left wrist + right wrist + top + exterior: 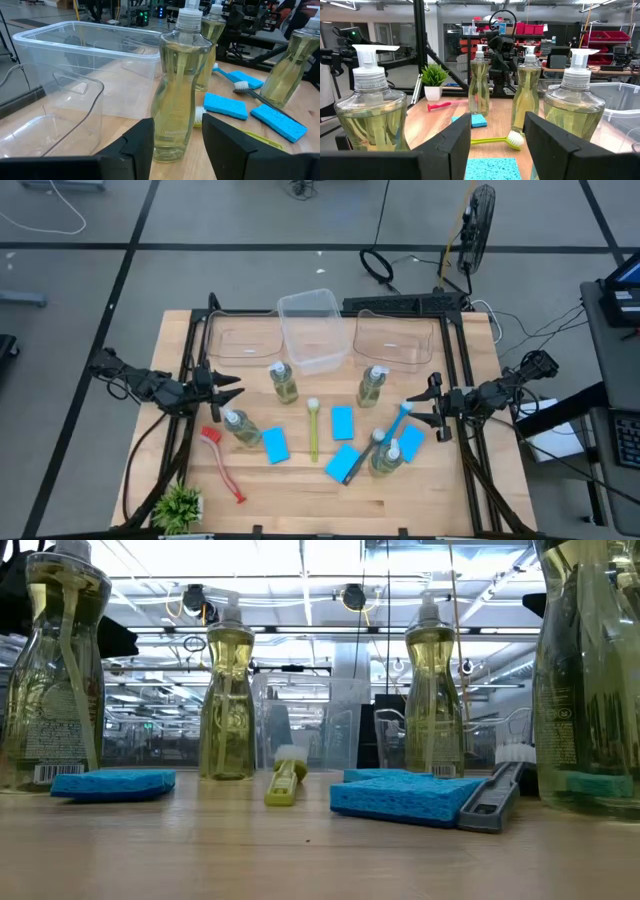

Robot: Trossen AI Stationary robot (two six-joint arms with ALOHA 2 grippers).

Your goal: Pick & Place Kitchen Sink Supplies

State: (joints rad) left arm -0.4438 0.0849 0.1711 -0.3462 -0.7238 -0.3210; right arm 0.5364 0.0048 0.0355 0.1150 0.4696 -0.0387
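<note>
Several pump bottles of yellow-green liquid stand upright mid-table: one [283, 381] ahead of my left gripper [228, 385], which is open at the table's left side. In the left wrist view this bottle [179, 85] stands just beyond the open fingers of my left gripper [177, 145], untouched. My right gripper [432, 406] is open at the right side, facing another bottle [372, 385] and one nearer [388, 456]. Light-blue sponges [275, 445] [342, 422] lie flat, as do a red brush [222, 465], a yellow-green brush [313, 430] and a blue brush [398, 423].
Three clear tubs [312, 330] [240, 340] [395, 340] sit along the far side. A small potted plant [178, 505] stands at the near left corner. A dark-handled brush [362, 456] lies across a sponge [343, 464]. Bare wood lies along the near edge [330, 515].
</note>
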